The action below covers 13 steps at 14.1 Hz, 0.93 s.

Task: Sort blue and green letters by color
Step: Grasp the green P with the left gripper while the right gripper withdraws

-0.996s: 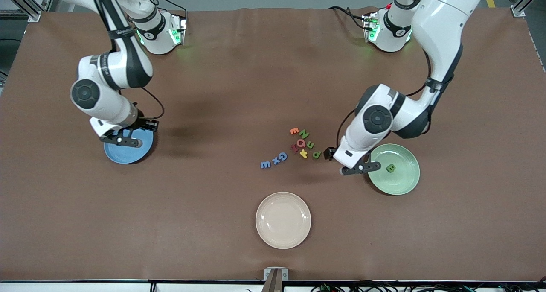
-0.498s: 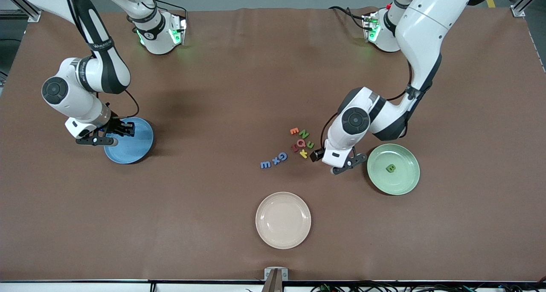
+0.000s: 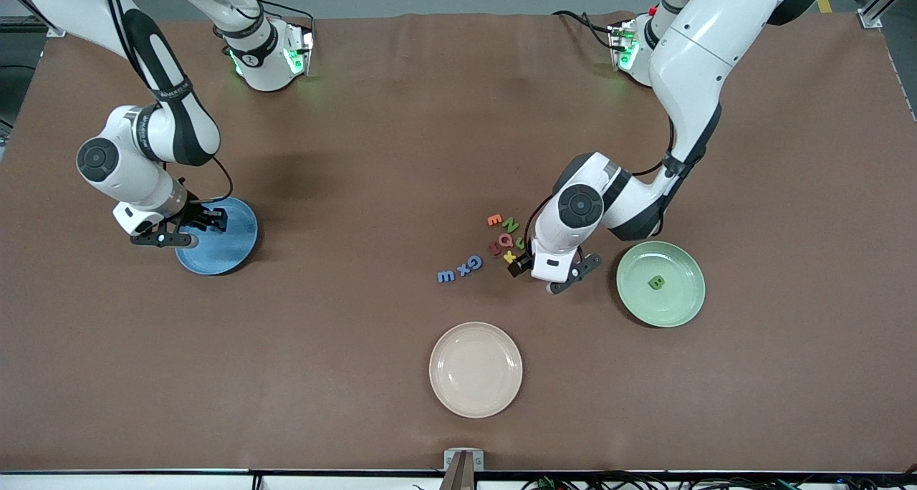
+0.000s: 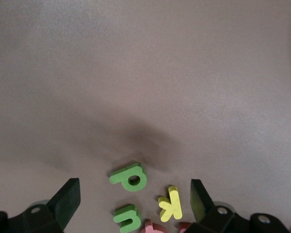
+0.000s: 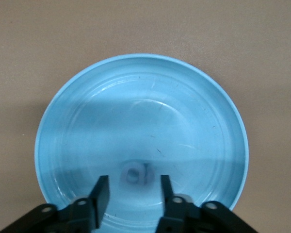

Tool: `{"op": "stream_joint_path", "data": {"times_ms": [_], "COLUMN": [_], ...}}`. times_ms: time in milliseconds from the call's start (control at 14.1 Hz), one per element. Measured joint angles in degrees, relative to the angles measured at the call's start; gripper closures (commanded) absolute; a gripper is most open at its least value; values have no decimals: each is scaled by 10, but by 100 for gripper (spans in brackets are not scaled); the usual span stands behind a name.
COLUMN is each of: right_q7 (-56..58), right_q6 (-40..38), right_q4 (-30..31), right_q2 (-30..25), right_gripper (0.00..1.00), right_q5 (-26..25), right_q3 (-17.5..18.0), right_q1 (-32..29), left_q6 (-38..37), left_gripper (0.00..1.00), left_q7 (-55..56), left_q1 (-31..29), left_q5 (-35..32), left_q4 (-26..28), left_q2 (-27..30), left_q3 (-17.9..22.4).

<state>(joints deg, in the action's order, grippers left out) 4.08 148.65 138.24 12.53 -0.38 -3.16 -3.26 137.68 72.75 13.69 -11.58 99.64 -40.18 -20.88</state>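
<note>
Left wrist view, green p [image 4: 130,177] unhidden

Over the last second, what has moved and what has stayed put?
The left gripper swung off the green plate to hang open over the green p in the letter pile. The right gripper came down over the blue plate, open, a blue letter below it. Plates and loose letters stayed.
</note>
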Motion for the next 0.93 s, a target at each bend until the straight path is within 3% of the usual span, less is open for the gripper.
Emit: {"op": "stream_joint_path", "data": {"times_ms": [427, 783, 925], "right_q7": [-81, -339, -444], "right_q6": [-69, -123, -150], "right_q4": [-26, -84, -124], "right_q2": [-10, -17, -7], "right_gripper": [0, 0, 0], "right_q5": [0, 1, 1], "right_q3": [16, 23, 25], "right_q1": [29, 177, 233], "left_q6": [0, 0, 0], "left_gripper": [18, 41, 55], "left_q7": [12, 14, 14], "left_q1": [1, 2, 2], "left_q5": [0, 0, 0], "left_q4": [0, 1, 1], "left_q2": [-12, -22, -22], "left_q3": [1, 1, 1]}}
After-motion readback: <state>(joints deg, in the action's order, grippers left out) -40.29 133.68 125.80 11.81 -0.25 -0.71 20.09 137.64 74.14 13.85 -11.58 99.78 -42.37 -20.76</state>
